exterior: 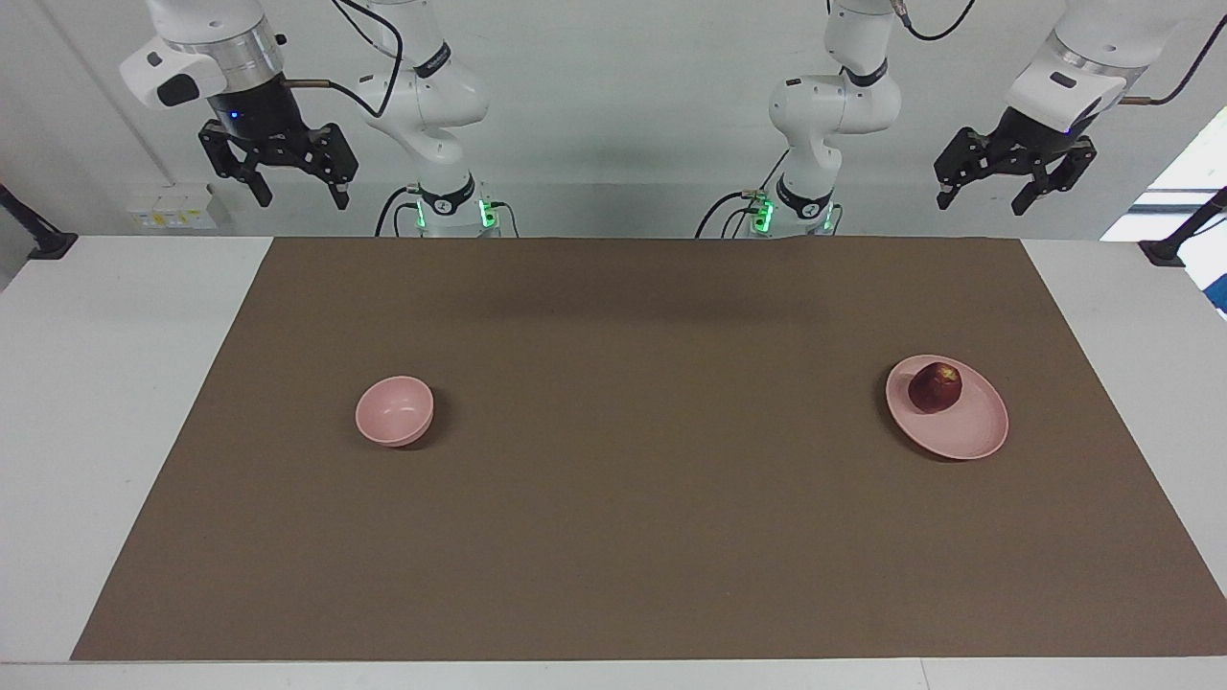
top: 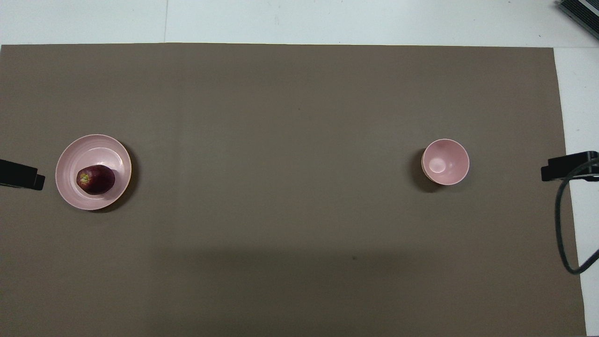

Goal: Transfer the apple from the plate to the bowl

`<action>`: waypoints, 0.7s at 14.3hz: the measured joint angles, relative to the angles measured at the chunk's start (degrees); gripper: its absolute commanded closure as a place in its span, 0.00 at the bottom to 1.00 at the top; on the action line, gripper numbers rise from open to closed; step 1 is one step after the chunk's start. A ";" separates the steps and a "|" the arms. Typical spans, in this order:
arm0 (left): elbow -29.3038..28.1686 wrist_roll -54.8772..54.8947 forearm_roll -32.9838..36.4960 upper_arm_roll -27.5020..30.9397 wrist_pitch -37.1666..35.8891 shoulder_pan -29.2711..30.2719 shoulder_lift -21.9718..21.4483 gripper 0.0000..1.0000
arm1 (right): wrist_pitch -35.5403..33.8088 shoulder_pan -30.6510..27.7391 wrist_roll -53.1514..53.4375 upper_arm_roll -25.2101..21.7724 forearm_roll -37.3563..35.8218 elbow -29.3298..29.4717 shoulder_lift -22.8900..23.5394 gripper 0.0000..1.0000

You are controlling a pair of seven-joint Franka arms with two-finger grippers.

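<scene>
Toward the left arm's end of the surface: small dark red apple (exterior: 935, 386) on flat pale pink plate (exterior: 968, 431) | small deep pink bowl (exterior: 394, 410) well apart | left end effector (exterior: 986, 193), right end effector (exterior: 299, 195) spread, raised, waiting | advice: left descends, apparently straddling apple's middle.

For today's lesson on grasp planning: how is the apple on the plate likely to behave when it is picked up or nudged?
The apple is round, so a nudge would probably roll it across the plate, whose low rim may not stop it. Its skin looks smooth and glossy, so it may slip between narrow fingers. It appears firm and should keep its shape when squeezed.
</scene>
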 measured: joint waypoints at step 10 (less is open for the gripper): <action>-7.36 3.73 0.00 0.20 7.38 3.08 -0.10 0.00 | 0.00 -0.11 0.00 -0.12 0.00 0.00 0.00 0.00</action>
